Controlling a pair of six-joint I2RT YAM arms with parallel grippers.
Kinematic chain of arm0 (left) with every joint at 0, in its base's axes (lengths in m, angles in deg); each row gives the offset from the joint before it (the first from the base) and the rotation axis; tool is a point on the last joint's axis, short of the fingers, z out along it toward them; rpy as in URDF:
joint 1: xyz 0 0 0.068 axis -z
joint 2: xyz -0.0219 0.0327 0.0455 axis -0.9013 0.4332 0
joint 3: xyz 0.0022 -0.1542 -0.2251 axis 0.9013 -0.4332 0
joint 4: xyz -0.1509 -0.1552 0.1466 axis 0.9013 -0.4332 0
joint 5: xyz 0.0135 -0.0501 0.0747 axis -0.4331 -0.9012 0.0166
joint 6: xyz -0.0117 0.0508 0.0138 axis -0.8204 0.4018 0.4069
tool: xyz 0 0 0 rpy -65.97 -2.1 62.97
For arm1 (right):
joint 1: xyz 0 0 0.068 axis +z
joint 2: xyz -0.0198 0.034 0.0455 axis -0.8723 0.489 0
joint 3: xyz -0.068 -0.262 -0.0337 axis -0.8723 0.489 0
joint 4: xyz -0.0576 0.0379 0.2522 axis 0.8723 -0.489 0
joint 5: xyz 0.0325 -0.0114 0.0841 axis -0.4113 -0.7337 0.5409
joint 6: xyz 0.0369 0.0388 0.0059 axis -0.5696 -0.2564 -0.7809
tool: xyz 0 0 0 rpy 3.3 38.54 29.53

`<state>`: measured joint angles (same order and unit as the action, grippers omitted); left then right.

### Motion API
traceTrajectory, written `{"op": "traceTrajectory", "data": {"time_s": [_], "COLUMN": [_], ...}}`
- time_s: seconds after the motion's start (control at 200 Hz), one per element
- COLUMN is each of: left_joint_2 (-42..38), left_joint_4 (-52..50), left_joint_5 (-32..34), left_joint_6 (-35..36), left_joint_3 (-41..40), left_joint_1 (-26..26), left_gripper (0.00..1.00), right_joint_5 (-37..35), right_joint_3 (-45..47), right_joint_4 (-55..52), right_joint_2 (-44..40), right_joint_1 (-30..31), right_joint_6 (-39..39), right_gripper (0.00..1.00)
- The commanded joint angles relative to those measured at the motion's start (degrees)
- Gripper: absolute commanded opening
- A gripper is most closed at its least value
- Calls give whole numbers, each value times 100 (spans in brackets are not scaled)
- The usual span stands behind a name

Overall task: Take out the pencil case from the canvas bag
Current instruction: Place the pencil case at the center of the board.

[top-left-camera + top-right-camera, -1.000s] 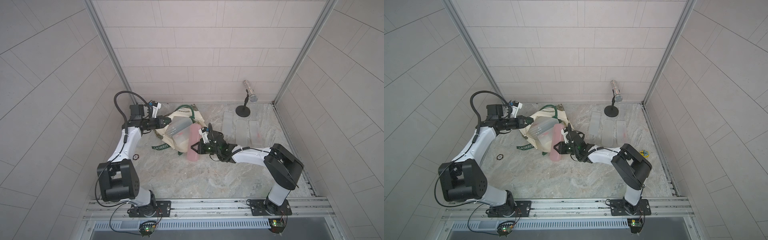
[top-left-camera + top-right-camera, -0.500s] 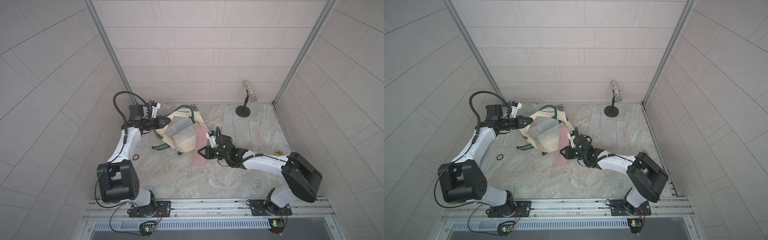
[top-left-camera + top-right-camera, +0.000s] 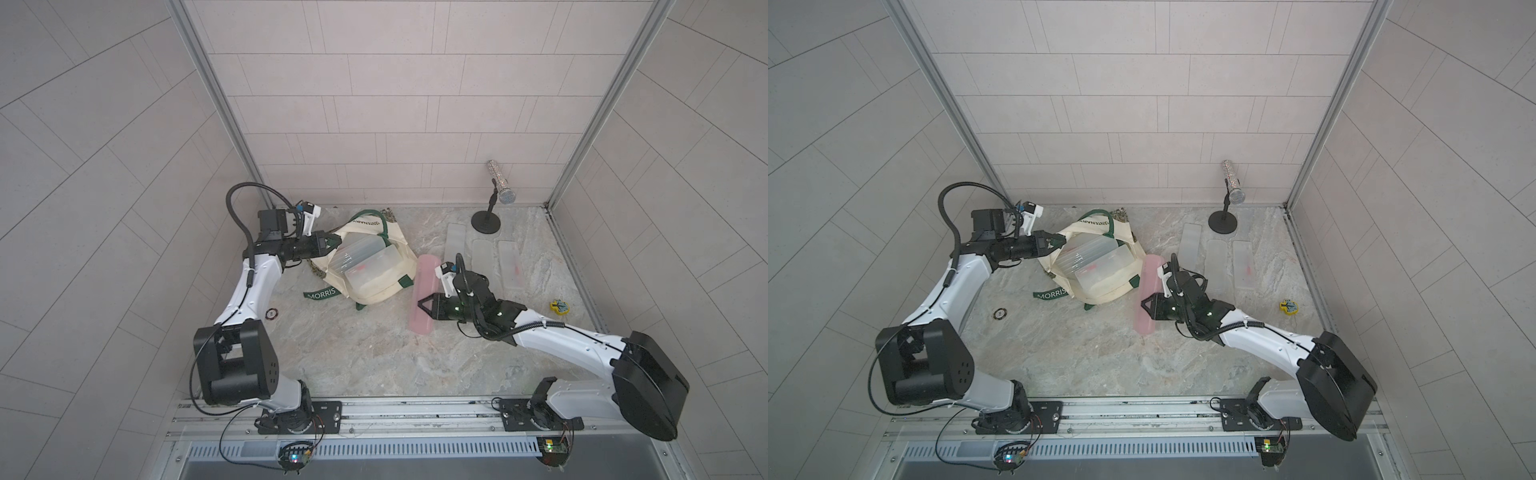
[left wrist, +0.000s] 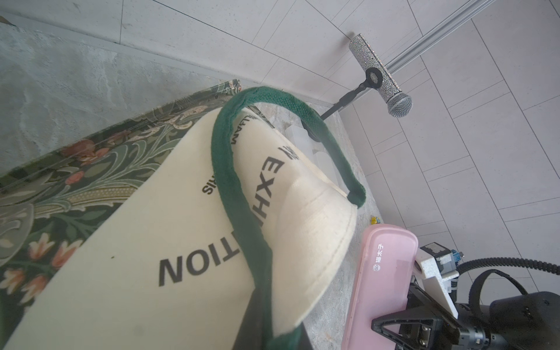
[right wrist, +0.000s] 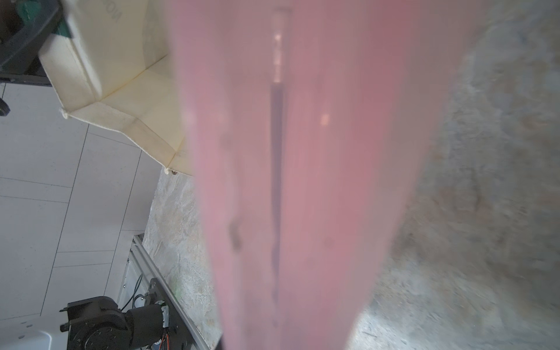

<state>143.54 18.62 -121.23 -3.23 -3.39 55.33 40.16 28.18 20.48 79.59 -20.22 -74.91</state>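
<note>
Right tool (image 3: pixel 420 306) clamps pencil case (image 3: pixel 424 277), whose logo (image 4: pixel 377 258) only left wrist shows

Robot lab cell, tiled walls (image 3: pixel 395 95)

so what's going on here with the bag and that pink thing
The right gripper is shut on a pink pencil case, which is already out of the canvas bag and sits just beside it. The left gripper is pinching the bag's cloth on the opposite side, which seems to steady it. Some clear cases lie in the bag's open mouth.
</note>
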Motion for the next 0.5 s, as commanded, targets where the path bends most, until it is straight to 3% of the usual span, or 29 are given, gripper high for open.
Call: {"op": "traceTrajectory", "data": {"time_s": [0.0, 0.205, 0.495], "left_joint_2": [-136, -121, -110], "left_joint_4": [72, 81, 93], "left_joint_5": [-90, -85, -85], "left_joint_6": [-30, -39, -53], "left_joint_3": [-72, -64, -70], "left_joint_1": [-46, -41, -45], "left_gripper": [0, 0, 0], "right_joint_5": [-71, 57, 359], "right_joint_3": [146, 354, 348], "right_joint_4": [-385, -906, -1580], "right_joint_2": [-364, -676, -445], "right_joint_1": [-201, -620, -944], "right_joint_6": [26, 82, 193], "right_gripper": [19, 20, 20]}}
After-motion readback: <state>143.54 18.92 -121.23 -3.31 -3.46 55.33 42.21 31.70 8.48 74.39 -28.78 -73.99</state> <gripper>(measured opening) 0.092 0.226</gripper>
